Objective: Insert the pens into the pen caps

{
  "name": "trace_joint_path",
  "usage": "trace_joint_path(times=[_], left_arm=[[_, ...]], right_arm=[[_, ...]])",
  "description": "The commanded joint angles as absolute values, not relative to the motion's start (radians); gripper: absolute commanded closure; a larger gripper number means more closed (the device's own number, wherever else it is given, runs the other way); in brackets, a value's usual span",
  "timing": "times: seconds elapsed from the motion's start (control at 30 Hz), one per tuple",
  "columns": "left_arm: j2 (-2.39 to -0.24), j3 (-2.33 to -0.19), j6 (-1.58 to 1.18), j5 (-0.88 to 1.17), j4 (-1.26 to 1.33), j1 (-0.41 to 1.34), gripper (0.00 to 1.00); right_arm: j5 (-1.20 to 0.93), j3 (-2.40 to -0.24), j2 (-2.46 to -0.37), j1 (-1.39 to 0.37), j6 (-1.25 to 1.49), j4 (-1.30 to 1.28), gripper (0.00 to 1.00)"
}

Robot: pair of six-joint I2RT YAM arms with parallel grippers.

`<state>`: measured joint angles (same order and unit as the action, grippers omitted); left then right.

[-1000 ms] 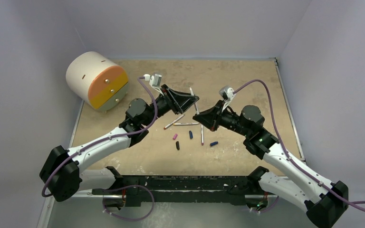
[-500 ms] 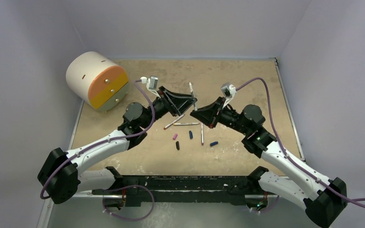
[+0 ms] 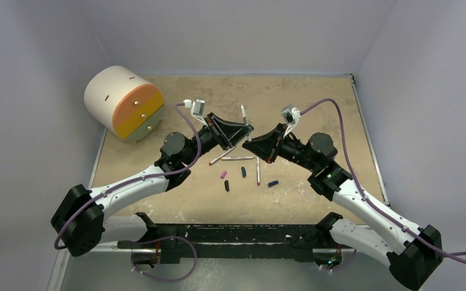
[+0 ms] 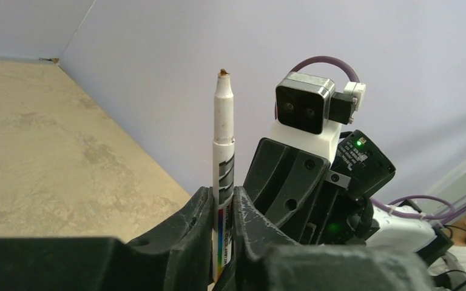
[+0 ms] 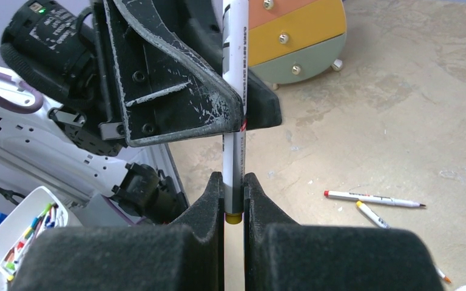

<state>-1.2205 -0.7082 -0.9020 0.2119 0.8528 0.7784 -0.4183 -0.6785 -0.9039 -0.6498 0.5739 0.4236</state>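
Note:
One white pen (image 3: pixel 243 114) stands upright above the table, dark tip up, held by both grippers. My left gripper (image 3: pixel 249 129) is shut on its printed barrel, seen in the left wrist view (image 4: pixel 222 197). My right gripper (image 3: pixel 246 143) is shut on the same pen (image 5: pixel 233 91) just below, near its yellow end, seen in the right wrist view (image 5: pixel 233 182). Three more pens (image 3: pixel 238 158) lie on the table under the grippers. In front of them lie a pink cap (image 3: pixel 223 174), a dark blue cap (image 3: pixel 243 172), a black cap (image 3: pixel 227 185) and another dark blue cap (image 3: pixel 273 183).
A white drum with an orange and yellow face (image 3: pixel 123 103) stands at the back left. Grey walls close the table at the back and sides. In the right wrist view a white bin of markers (image 5: pixel 18 242) shows off the table.
My right gripper has barely moved and still grips the lower end of the pen that the left gripper holds. The left gripper shifted slightly.

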Motion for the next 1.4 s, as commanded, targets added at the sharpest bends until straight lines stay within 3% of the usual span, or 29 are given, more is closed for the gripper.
trace_joint_path(times=[0.0,0.07,0.17,0.27,0.5,0.67,0.77,0.9,1.07,1.23,1.37], left_arm=[[-1.232,-0.738,-0.909,0.223,0.908,0.785,0.91],[-1.233,-0.739,-0.918,0.215,0.904,0.786,1.0],[-1.222,-0.749,-0.916,0.179,0.851,0.785,1.0],[-1.192,-0.78,-0.837,0.153,0.722,0.784,1.0],[-1.131,-0.918,-0.534,0.02,0.223,0.785,1.0],[-1.098,-0.962,-0.42,-0.125,0.023,0.785,1.0],[-1.096,-0.96,-0.386,-0.174,-0.018,0.785,1.0],[-1.112,-0.962,-0.376,-0.211,-0.041,0.785,1.0],[-1.118,-0.949,-0.379,-0.219,-0.03,0.785,1.0],[-1.114,-0.923,-0.377,-0.247,-0.021,0.785,1.0],[-1.11,-0.903,-0.372,-0.263,-0.013,0.785,1.0]], right_arm=[[-0.434,-0.691,-0.891,-0.651,0.573,0.457,1.0],[-0.428,-0.689,-0.886,-0.651,0.571,0.452,1.0],[-0.411,-0.688,-0.877,-0.651,0.564,0.431,0.96],[-0.333,-0.688,-0.841,-0.65,0.532,0.359,0.6],[0.126,-0.618,-0.721,-0.649,0.636,0.03,0.3],[0.294,-0.551,-0.708,-0.65,0.867,-0.175,0.54],[0.331,-0.508,-0.705,-0.649,1.067,-0.269,0.49],[0.345,-0.45,-0.688,-0.65,1.229,-0.307,0.55],[0.377,-0.444,-0.785,-0.649,1.248,-0.312,0.56],[0.375,-0.545,-1.013,-0.65,1.249,-0.392,0.41],[0.347,-0.561,-1.084,-0.651,1.231,-0.357,0.45]])
